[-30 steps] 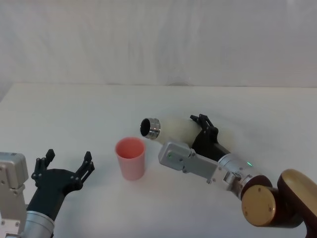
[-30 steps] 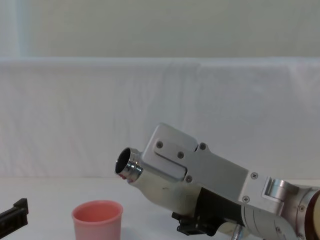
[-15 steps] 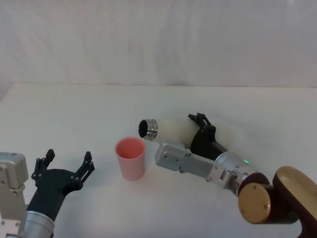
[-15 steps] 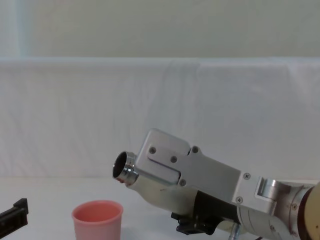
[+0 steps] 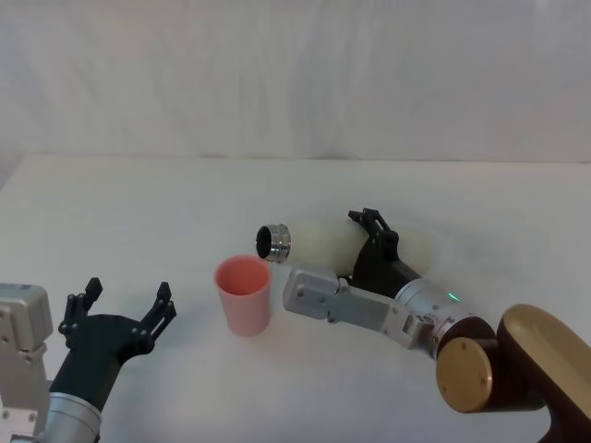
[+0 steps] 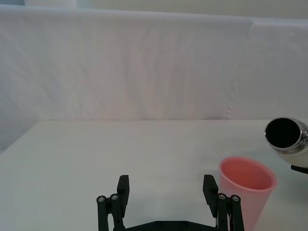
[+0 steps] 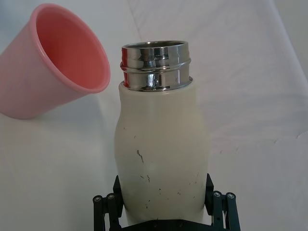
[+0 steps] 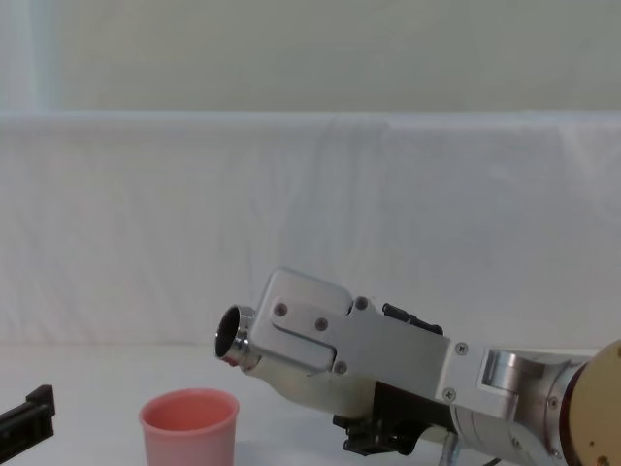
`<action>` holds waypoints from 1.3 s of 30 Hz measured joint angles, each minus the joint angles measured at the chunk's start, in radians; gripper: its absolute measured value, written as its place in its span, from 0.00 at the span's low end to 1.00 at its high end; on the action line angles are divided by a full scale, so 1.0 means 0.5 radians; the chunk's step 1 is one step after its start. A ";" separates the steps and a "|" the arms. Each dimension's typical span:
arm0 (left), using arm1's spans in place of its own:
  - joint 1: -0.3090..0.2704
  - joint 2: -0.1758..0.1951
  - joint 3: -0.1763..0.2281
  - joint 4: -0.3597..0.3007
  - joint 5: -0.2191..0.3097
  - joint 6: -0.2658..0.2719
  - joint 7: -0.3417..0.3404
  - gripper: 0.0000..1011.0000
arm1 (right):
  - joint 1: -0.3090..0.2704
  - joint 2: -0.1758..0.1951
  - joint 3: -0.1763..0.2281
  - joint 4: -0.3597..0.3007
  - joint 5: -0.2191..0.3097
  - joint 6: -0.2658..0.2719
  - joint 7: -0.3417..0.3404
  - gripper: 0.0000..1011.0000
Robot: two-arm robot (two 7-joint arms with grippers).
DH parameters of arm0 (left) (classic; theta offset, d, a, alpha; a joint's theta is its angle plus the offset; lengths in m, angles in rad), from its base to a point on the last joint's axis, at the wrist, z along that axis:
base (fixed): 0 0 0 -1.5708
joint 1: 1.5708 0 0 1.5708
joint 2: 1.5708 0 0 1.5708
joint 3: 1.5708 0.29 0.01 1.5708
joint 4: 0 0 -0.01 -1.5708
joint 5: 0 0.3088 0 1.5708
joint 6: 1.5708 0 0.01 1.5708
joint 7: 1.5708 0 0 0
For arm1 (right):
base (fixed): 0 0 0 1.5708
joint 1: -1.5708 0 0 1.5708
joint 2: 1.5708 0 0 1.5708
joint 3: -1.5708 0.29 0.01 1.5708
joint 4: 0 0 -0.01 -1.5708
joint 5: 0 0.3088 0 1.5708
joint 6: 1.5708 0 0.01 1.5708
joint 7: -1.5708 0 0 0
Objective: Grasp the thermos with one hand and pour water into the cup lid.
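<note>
Right claw (image 7: 163, 211) pinching tilted thermos (image 7: 161, 154), neck above cup lid (image 5: 244, 293); left claw (image 5: 118, 318) spread, idle

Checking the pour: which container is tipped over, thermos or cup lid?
The thermos, shut in the right gripper, leans toward the upright pink cup lid.

White table (image 5: 138, 212) — plain, smooth top, running back to a straight far edge. Behind it a white cloth backdrop (image 5: 295, 74) hangs across the full width, faint vertical creases in it; in the chest view a paler greenish wall (image 8: 310, 53) sits above the cloth's top edge. In the left wrist view the cloth has a vertical seam (image 6: 239, 67) on one side — two sheets overlapping there.
</note>
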 joint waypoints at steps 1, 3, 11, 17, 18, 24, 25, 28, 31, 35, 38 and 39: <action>0.000 0.000 0.000 0.000 0.000 0.000 0.000 0.99 | 0.002 0.000 -0.002 0.002 -0.006 0.002 -0.001 0.95; 0.000 0.000 0.000 0.000 0.000 0.000 0.000 0.99 | 0.007 -0.002 -0.007 0.009 -0.027 0.009 -0.006 0.95; 0.000 0.000 0.000 0.000 0.000 0.000 0.000 0.99 | 0.029 -0.013 -0.017 0.042 -0.068 0.015 -0.019 0.95; 0.000 0.000 0.000 0.000 0.000 0.000 0.000 0.99 | 0.051 -0.022 -0.027 0.075 -0.092 0.012 -0.026 0.95; 0.000 0.000 0.000 0.000 0.000 0.000 0.000 0.99 | 0.058 -0.026 -0.030 0.084 -0.099 0.012 -0.027 0.95; 0.000 0.000 0.000 0.000 0.000 0.000 0.000 0.99 | 0.082 -0.034 -0.046 0.104 -0.125 0.008 -0.028 0.95; 0.000 0.000 0.000 0.000 0.000 0.000 0.000 0.99 | 0.085 -0.035 -0.048 0.107 -0.129 0.007 -0.028 0.95; 0.000 0.000 0.000 0.000 0.000 0.000 0.000 0.99 | 0.098 -0.040 -0.057 0.116 -0.139 0.005 -0.027 0.95; 0.000 0.000 0.000 0.000 0.000 0.000 0.000 0.99 | 0.111 -0.046 -0.068 0.126 -0.153 0.004 -0.028 0.95; 0.000 0.000 0.000 0.000 0.000 0.000 0.000 0.99 | 0.128 -0.055 -0.089 0.147 -0.177 0.004 -0.030 0.95; 0.000 0.000 0.000 0.000 0.000 0.000 0.000 0.99 | 0.137 -0.058 -0.100 0.159 -0.190 0.004 -0.030 0.95; 0.000 0.000 0.000 0.000 0.000 0.000 0.000 0.99 | 0.140 -0.059 -0.102 0.162 -0.194 0.004 -0.031 0.95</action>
